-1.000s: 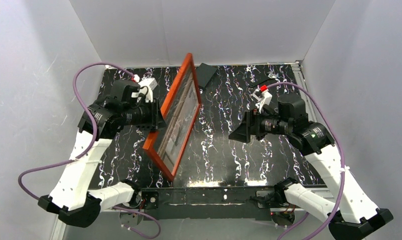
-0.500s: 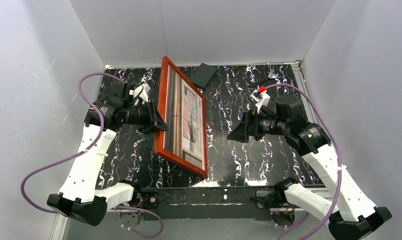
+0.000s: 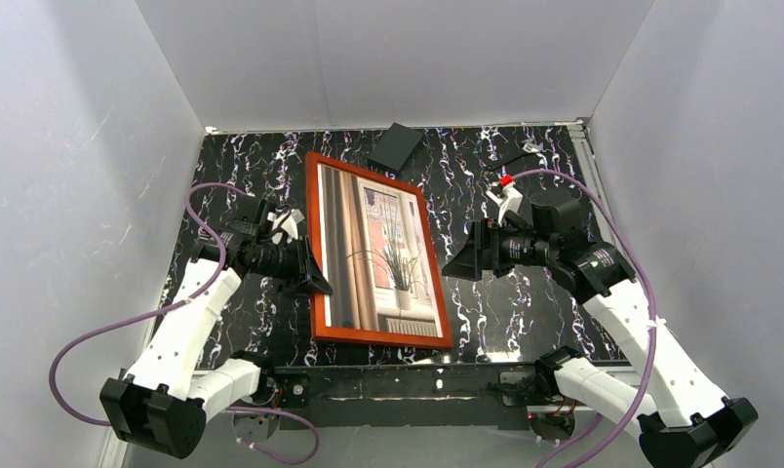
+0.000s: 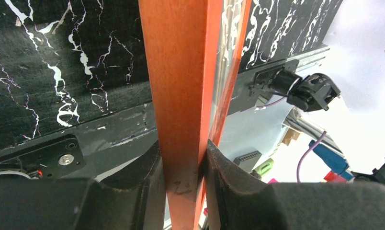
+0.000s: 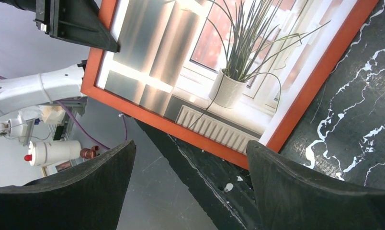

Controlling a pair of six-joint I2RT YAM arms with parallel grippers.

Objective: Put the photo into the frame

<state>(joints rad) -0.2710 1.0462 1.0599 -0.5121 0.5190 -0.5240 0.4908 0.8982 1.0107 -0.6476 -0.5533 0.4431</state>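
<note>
One large rectangular frame with a thin orange-red border (image 3: 383, 337) faces up over the middle of the black white-veined table (image 3: 510, 312), with the window-and-potted-plant paper photo (image 3: 383, 249) showing inside it. The left gripper (image 3: 316, 283) pinches its left edge. The right gripper (image 3: 461, 261) gapes wide beside its right edge, holding nothing.

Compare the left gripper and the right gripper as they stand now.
The left gripper is shut on the frame, clamping the border on the left arm's side; the right gripper stands wide open and holds nothing. The left gripper touches the frame; the right gripper hangs apart from it, off its opposite side. Both have black fingers and point inward at the frame.
</note>
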